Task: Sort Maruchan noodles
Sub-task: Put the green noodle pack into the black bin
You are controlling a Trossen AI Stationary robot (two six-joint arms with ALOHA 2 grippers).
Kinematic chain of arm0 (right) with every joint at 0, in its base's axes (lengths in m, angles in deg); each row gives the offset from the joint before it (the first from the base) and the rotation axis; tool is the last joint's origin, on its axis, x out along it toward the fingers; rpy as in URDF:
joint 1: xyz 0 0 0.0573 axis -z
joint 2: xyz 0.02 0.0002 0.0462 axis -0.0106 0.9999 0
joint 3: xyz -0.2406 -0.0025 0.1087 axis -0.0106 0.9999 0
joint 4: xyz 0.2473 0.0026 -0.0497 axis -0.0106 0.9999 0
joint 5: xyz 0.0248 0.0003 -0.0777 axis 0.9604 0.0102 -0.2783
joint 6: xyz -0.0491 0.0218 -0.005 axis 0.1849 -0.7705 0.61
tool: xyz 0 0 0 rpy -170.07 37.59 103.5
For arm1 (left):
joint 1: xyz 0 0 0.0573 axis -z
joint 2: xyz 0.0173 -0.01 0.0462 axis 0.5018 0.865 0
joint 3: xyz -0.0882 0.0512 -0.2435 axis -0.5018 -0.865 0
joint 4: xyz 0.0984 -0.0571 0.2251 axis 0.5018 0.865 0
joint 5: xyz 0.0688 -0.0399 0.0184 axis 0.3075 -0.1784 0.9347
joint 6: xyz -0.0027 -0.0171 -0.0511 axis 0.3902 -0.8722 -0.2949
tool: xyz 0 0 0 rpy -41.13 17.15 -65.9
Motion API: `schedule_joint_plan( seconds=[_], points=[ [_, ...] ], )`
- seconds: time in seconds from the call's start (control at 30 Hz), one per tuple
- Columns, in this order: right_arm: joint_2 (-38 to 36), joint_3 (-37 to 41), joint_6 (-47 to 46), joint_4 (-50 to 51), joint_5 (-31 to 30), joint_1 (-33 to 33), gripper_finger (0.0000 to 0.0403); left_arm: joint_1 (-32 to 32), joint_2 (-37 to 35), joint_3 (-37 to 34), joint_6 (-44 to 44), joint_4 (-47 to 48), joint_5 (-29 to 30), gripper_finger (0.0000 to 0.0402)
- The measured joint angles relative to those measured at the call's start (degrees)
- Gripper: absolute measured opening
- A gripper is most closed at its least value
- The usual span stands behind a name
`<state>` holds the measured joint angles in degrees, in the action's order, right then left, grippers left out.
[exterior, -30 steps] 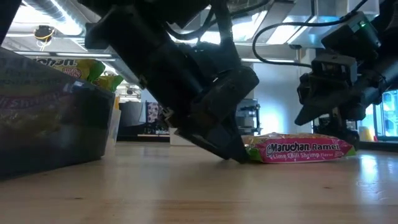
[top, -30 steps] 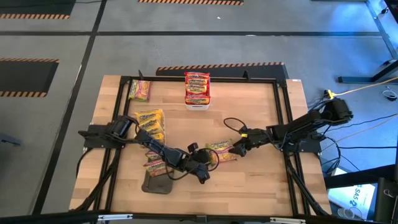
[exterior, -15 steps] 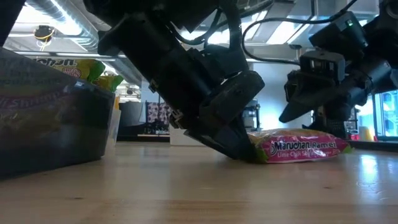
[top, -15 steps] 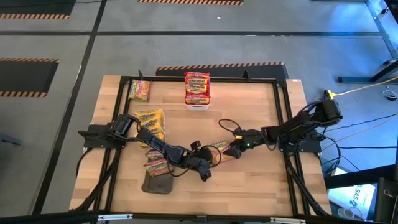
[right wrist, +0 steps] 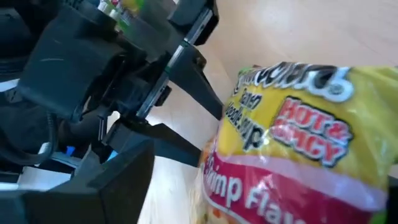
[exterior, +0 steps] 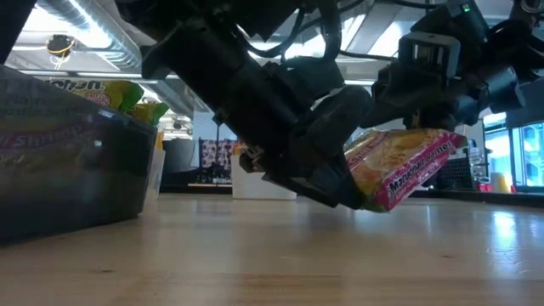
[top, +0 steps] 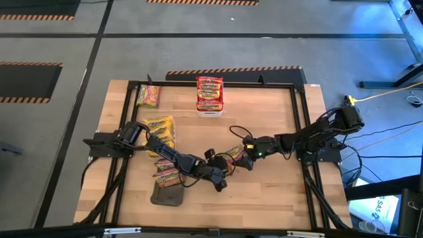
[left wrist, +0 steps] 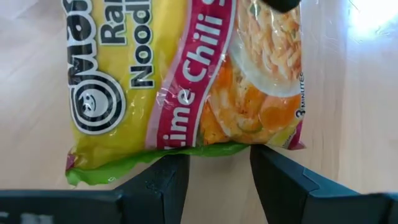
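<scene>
You have a pale wood bench (top: 277, 112) with a black metal frame along its edges. Near the middle of the front half, the 2 dark arms meet over 1 crinkly plastic packet (exterior: 399, 166), a flat yellow rectangle with a pink band reading Lime Chili and a green sealed end. In the low view it sits tilted, its right end raised off the wood. The left gripper (top: 221, 177) reaches low across from the left edge, its 2 fingers (left wrist: 158, 183) spread apart and flanking the packet's green end; you cannot tell whether they touch it. The right gripper (top: 239, 158) stretches in from the right edge, its jaws wide, over the packet's other end; it holds the packet. At the back edge, centre, a white bin (top: 209, 111) carries stacked packets with red bands (top: 209, 92). Another packet (top: 149, 96) lies at the back left corner. More yellow packets (top: 160, 131) lie toward the left edge, and a dark tray (top: 166, 196) sits near the front left.
</scene>
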<state>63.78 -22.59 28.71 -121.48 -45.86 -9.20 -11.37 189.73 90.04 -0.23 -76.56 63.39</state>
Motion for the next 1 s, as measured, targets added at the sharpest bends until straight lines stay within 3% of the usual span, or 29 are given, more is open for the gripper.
schedule_joint_plan(
  seconds=[0.43,0.7,0.83,1.0],
  points=[
    [-0.65,0.02,8.43,1.79,2.79,0.02,0.0119,1.67,-3.76,0.02,-0.05,2.65,-0.29,0.0163],
    [-4.94,0.03,15.02,5.55,2.95,-0.77,0.0112,4.31,-12.06,0.13,0.19,7.47,-0.68,0.0163],
    [-6.03,0.03,16.46,5.78,1.01,-3.42,0.0128,4.74,-15.81,0.11,0.34,7.82,-1.43,0.0163],
    [-6.02,0.01,17.0,5.98,-2.65,-7.24,0.0114,4.0,-18.83,0.11,2.13,7.46,-7.75,0.017]
  ],
)
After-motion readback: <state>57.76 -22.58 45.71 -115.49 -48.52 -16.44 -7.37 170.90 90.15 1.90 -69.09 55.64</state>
